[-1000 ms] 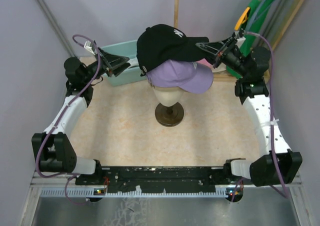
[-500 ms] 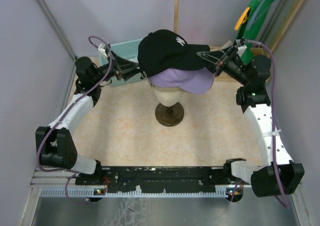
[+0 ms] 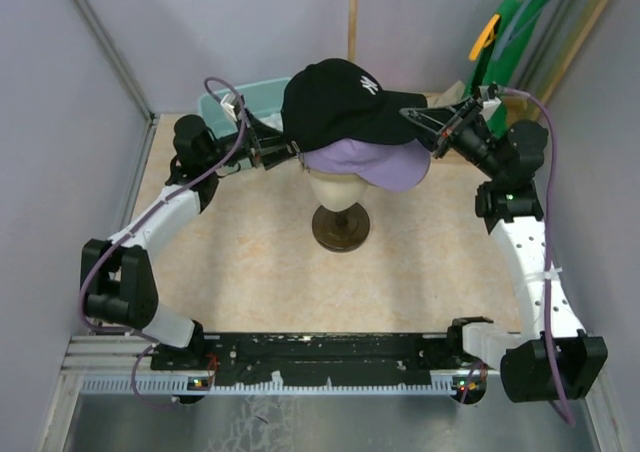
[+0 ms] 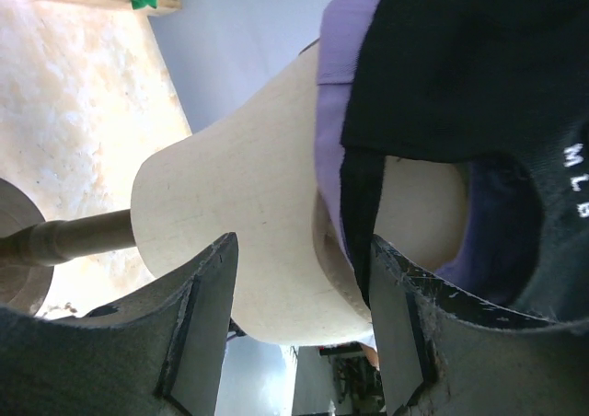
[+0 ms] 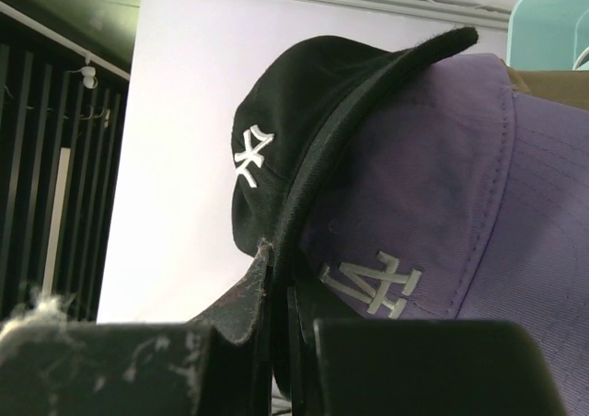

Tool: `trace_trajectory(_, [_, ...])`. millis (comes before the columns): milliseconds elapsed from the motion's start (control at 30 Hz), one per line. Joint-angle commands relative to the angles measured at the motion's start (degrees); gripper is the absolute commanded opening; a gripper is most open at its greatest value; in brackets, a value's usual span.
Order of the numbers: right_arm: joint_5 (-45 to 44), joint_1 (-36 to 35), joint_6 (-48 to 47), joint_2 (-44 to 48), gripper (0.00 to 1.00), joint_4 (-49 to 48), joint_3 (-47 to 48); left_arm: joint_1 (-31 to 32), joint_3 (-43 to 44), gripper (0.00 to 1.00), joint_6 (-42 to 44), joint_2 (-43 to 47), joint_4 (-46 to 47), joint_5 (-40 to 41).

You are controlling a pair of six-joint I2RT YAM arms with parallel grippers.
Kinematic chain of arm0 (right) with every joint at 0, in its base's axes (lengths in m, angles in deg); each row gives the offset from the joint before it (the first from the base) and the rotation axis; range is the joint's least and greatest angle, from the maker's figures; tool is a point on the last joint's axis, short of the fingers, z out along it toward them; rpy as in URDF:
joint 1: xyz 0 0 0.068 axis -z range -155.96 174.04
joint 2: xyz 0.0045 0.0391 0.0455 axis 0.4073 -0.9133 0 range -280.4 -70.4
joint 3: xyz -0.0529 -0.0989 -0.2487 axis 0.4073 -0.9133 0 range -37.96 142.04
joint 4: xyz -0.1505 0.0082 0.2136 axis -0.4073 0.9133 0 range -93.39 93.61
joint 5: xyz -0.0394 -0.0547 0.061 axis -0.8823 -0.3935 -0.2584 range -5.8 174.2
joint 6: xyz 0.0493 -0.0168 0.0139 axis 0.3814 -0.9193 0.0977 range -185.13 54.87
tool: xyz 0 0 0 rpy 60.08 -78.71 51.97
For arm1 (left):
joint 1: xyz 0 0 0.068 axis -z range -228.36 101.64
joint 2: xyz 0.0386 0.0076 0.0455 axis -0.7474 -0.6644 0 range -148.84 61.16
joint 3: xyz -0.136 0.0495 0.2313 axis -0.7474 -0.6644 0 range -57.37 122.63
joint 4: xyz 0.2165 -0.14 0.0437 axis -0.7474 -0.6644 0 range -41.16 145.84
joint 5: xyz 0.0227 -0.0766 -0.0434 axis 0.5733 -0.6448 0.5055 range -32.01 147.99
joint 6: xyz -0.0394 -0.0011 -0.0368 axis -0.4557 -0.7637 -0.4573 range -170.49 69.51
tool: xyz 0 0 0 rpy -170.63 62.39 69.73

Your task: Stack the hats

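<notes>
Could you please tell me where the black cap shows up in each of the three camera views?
Top external: the black cap is at upper centre, lying over the purple cap.
Left wrist: it fills the upper right corner, with the purple cap just left of it.
Right wrist: it is centre-left, white logo showing, with the purple cap to its right.
Shared landmark: the purple cap under it.

Beige table (image 3: pixel 240 262); dark stand base (image 3: pixel 339 228) centre; teal bin (image 3: pixel 215 100) behind
</notes>
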Motion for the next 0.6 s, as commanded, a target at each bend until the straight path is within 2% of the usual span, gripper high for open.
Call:
trace_trajectory(0, [1.9, 1.3, 0.5, 2.6, 0.00, -2.5, -1.2, 1.5, 2.1, 0.63, 1.6, -2.1, 0.6, -0.7])
trace_trajectory(367, [2.5, 3.7, 1.4, 5.4, 0.00, -4.0, -5.9, 2.8, 1.6, 0.61, 1.4, -4.9, 1.6, -1.9])
trace_trajectory(567, [2.7, 4.3, -1.7, 9.0, 0.00, 1.1, -10.2, 2.8, 1.2, 0.58, 1.6, -5.6, 1.3, -2.7])
